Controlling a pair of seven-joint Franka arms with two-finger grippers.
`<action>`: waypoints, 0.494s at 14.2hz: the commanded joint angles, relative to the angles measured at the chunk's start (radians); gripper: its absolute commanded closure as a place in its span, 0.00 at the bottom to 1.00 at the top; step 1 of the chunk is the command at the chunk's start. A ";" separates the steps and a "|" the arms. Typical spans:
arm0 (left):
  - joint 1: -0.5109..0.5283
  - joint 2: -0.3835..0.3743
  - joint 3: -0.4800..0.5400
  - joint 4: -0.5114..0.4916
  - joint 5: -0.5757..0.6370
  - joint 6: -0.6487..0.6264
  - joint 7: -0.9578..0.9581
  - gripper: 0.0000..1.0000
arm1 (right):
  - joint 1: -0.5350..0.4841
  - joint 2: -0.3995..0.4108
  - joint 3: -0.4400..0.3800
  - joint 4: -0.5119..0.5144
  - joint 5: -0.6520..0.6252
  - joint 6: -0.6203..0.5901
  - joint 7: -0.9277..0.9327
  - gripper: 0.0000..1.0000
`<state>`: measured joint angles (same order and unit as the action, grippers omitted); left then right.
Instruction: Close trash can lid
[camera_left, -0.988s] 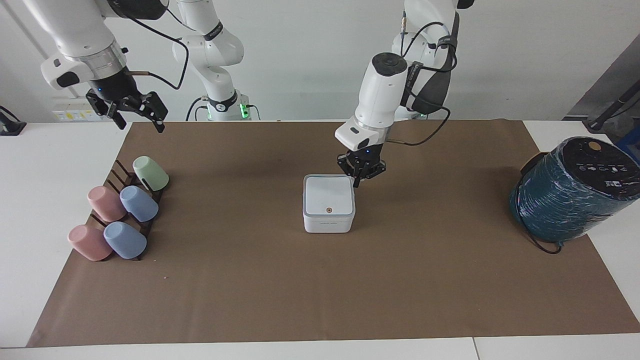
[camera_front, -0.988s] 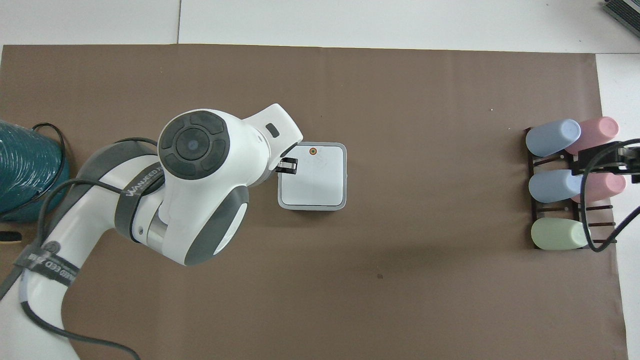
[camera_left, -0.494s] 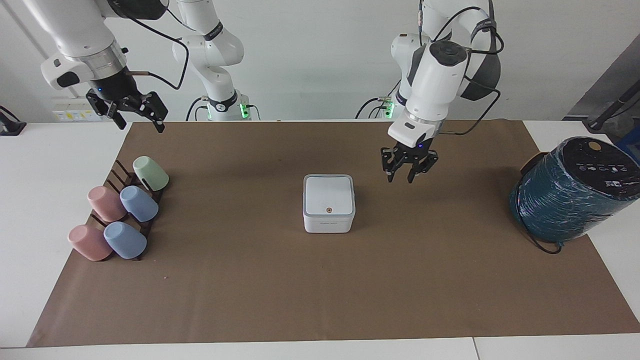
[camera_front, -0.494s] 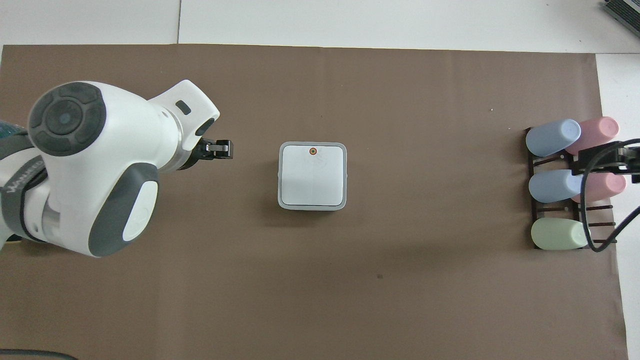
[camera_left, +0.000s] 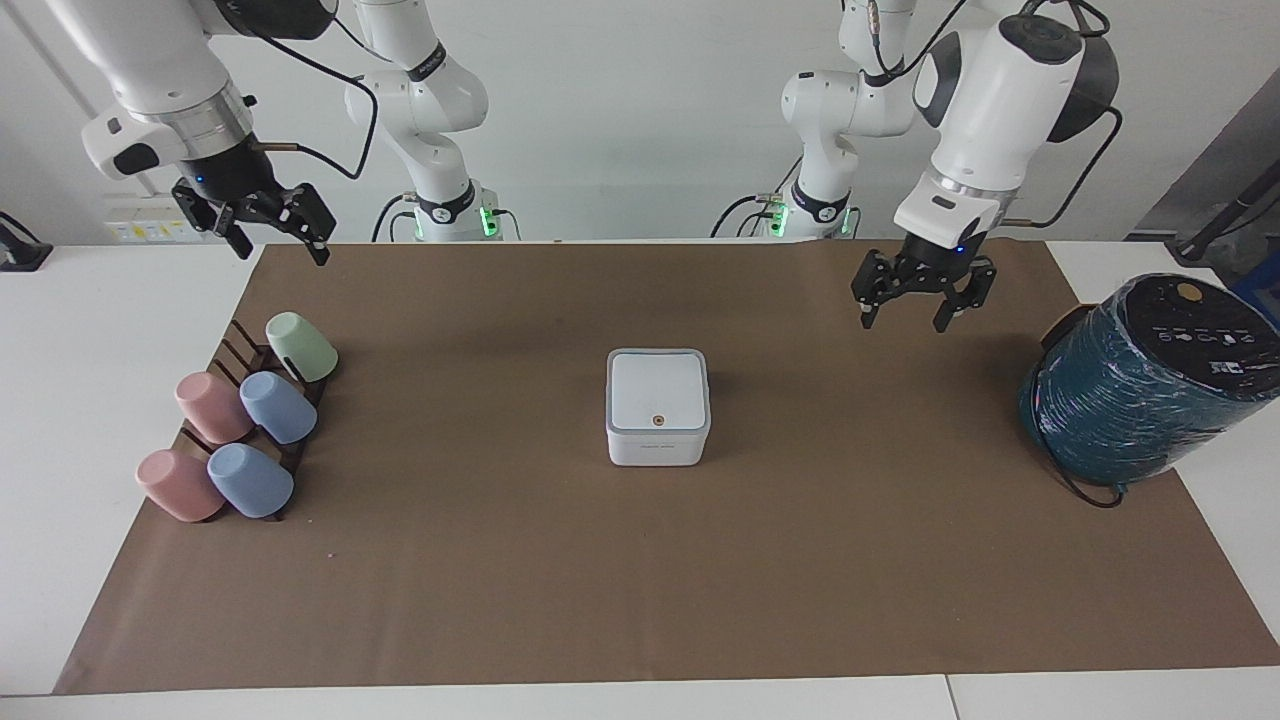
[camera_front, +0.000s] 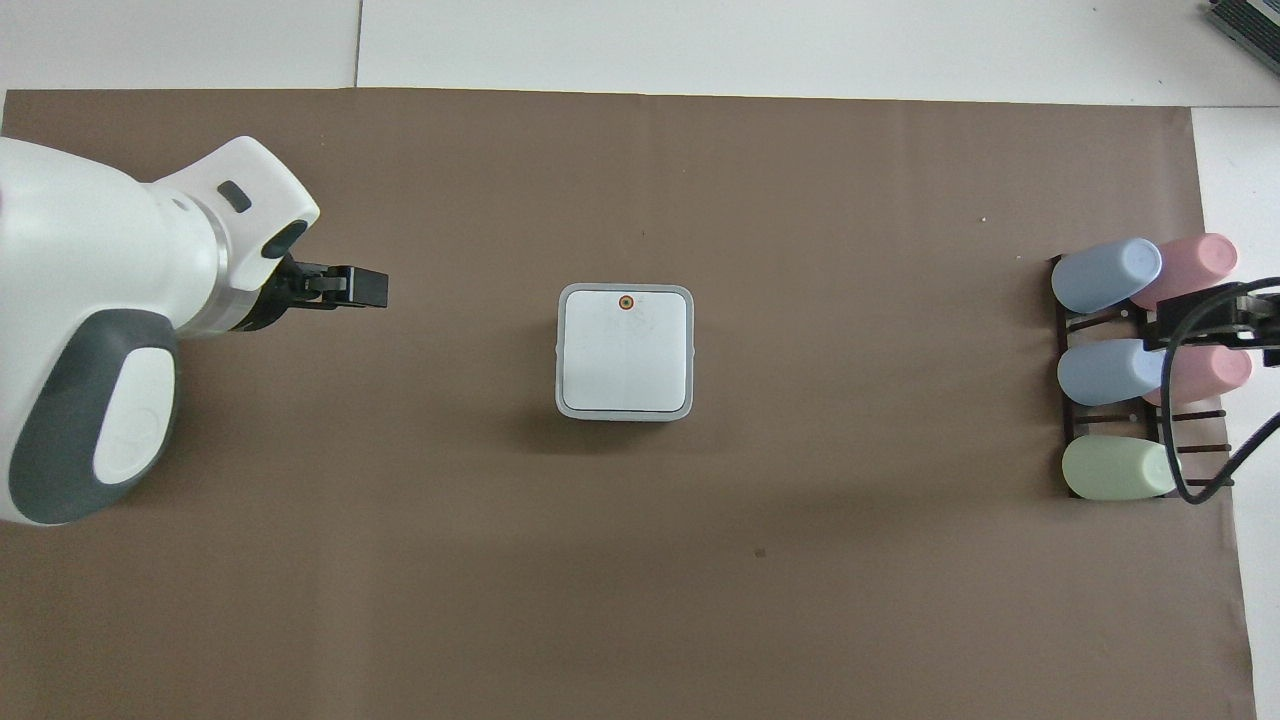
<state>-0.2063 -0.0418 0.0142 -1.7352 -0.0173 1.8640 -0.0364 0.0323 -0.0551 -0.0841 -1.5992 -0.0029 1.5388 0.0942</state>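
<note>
So the trash can (camera_left: 658, 420) is sitting in the middle of the brown paper (camera_left: 640, 600) on the tabletop (camera_left: 90, 360), and the lid (camera_left: 657, 389) lies flat on top of it, shut, with the little orange dot facing up at the edge farthest from me. Nothing of mine is touching it.

My left tool (camera_left: 922, 303) hangs in the air over bare paper, well apart from the can, off toward my left arm's end of the tabletop. Its two fingers are spread apart and point down, with nothing between them. The left arm comes down to it from high up, wrist tipped a bit so the white forearm leans outward. Just past that tool, toward the same end, there's the big teal-wrapped cylinder (camera_left: 1140, 385) with the black top, standing upright at the paper's edge.

My right tool (camera_left: 272, 235) waits up in the air over the paper's corner at the other end, fingers apart too and holding nothing. Below it is a dark rack (camera_left: 245, 350) with five cups (camera_left: 278, 407): pink, blue and green.
</note>
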 joint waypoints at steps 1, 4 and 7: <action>0.062 0.014 -0.010 0.118 0.014 -0.133 0.113 0.00 | -0.008 -0.015 0.006 -0.012 -0.002 0.001 -0.024 0.00; 0.122 0.057 -0.010 0.236 0.011 -0.257 0.138 0.00 | -0.008 -0.015 0.006 -0.012 -0.002 0.001 -0.024 0.00; 0.134 0.071 -0.008 0.293 0.008 -0.318 0.139 0.00 | -0.008 -0.015 0.007 -0.012 -0.002 0.001 -0.024 0.00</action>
<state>-0.0846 -0.0074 0.0153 -1.5112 -0.0173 1.6022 0.0922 0.0323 -0.0551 -0.0841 -1.5992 -0.0029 1.5388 0.0942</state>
